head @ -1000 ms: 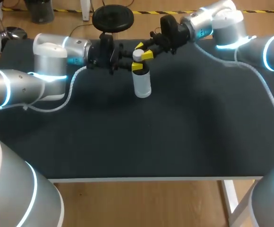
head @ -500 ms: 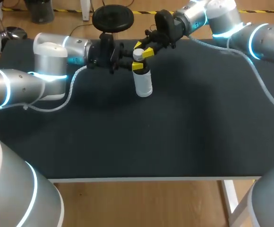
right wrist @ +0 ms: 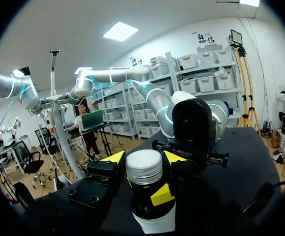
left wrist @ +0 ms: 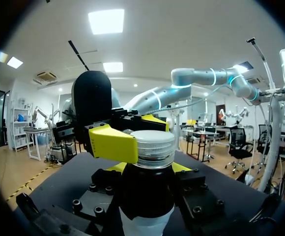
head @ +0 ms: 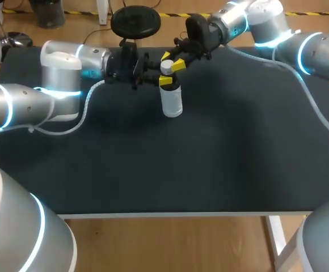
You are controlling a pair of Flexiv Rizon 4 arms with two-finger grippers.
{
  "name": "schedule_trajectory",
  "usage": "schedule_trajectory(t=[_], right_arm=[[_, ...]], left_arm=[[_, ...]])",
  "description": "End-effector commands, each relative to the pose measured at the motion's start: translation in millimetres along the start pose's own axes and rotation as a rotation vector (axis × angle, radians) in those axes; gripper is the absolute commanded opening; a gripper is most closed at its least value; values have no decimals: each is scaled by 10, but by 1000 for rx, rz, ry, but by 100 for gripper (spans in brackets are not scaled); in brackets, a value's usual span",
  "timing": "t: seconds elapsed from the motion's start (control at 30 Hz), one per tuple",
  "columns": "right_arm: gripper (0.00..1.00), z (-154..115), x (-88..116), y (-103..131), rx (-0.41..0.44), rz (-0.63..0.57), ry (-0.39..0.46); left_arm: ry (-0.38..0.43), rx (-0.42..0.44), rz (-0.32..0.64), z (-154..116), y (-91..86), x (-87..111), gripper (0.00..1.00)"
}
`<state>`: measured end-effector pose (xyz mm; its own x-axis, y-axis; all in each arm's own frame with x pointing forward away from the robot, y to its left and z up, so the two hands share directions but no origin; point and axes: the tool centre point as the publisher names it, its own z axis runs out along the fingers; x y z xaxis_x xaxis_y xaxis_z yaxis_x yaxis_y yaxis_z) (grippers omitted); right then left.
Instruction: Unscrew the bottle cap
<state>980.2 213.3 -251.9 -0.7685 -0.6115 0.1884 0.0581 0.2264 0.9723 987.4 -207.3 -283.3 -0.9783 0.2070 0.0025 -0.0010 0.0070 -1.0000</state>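
A white bottle (head: 171, 102) stands upright at the back middle of the black table (head: 210, 164). My left gripper (head: 163, 80) comes in level from the left and is shut on the bottle's neck (left wrist: 147, 189) just under the cap, one yellow tip on each side. My right gripper (head: 172, 60) comes in from the back right and is shut on the ribbed white cap (head: 167, 67). In the right wrist view the cap (right wrist: 144, 167) sits between the gripper's (right wrist: 144, 158) yellow tips. In the left wrist view the right gripper's yellow fingertips (left wrist: 114, 142) press on the cap (left wrist: 154, 146).
A black round disc on a post (head: 135, 21) stands just behind the left gripper at the table's back edge. White cables (head: 88, 102) from the arms hang over the table at the left and at the right (head: 317, 107).
My right wrist has turned around the cap. The left gripper and the bottle have kept their place.
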Motion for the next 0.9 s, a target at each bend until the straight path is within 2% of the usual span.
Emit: schedule_trajectory(t=[0.03,0.33,0.5,0.73,0.77,0.8,0.9], right_arm=[[0,44,86,31,-1,-10,685],[0,52,98,32,0,-12,674],[0,29,76,37,-25,-36,640],[0,0,56,51,-17,-22,591],[15,-1,45,44,-16,-16,570],[100,-3,37,37,-14,-10,563],[100,-13,9,19,-6,13,505]], left_arm=[[0,-2,-2,-41,8,-136,0],[0,-2,-2,-41,8,-136,0],[0,-2,-2,-41,8,-136,0],[0,-2,-2,-41,8,-136,0],[0,-2,-2,-41,8,-136,0],[0,-2,-2,-41,8,-136,0],[0,-2,-2,-41,8,-136,0]])
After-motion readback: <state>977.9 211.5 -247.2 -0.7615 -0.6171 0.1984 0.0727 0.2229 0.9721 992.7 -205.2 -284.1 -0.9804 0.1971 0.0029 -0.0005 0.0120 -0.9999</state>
